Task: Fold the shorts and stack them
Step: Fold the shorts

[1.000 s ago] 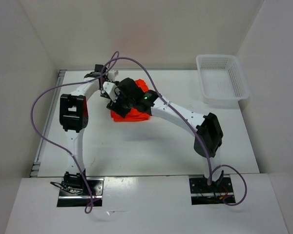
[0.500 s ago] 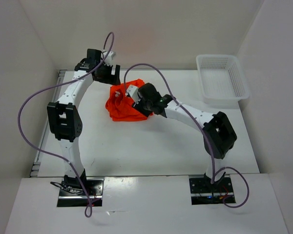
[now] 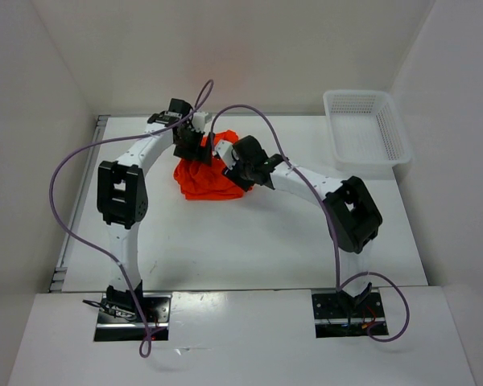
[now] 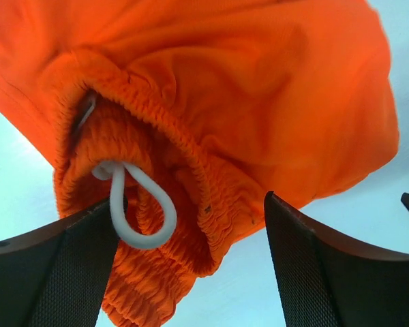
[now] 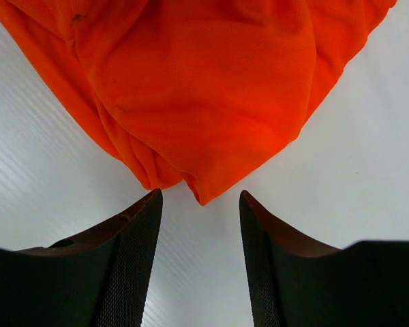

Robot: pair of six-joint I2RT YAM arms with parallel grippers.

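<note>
Left end effector [image 4: 192, 197] over white table [image 3: 225, 241].

A robotics lab cell — white panels [image 3: 266, 48] box in a table [image 3: 225, 241]. The left arm [image 3: 121, 197] and right arm [image 3: 350, 221] sit bolted on.
</note>
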